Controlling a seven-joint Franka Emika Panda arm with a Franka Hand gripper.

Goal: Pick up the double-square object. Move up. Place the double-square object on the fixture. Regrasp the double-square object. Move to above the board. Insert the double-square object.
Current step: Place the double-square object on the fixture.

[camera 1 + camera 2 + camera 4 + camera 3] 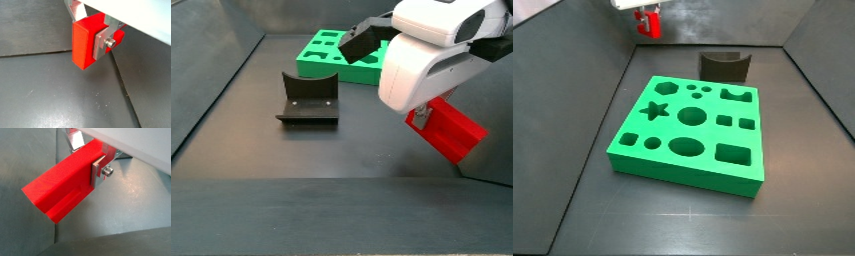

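Double-square object [57, 190]: bright red plastic, flat, with a stepped profile, one long face carrying a raised ledge along its edge; in a wrist view it reads as a broad slab angling away from the fingers, and in a wrist view [85, 42] it is seen end-on as a narrow upright block. Gripper [101, 39] closed on the piece: a flat silver finger [103, 42] with a bolt head presses against one side, red plastic visible on both sides of the plate. The block hangs below and beyond the fingertips, most of its length sticking out past the grip. The piece is airborne, off the dark grey floor [60, 95]; nothing touches it underneath. In a side view the gripper [647, 22] sits high at the far edge of the workspace, small red shape dangling under it, well apart from the green board [690, 133] and behind the fixture [723, 65]. In a side view the white arm housing [432, 60] fills the near right, the red block [449, 128] tilted beneath it, to the right of the fixture [307, 98], with the board [342, 52] farther back. The fixture's curved notch faces up, dark and unoccupied.
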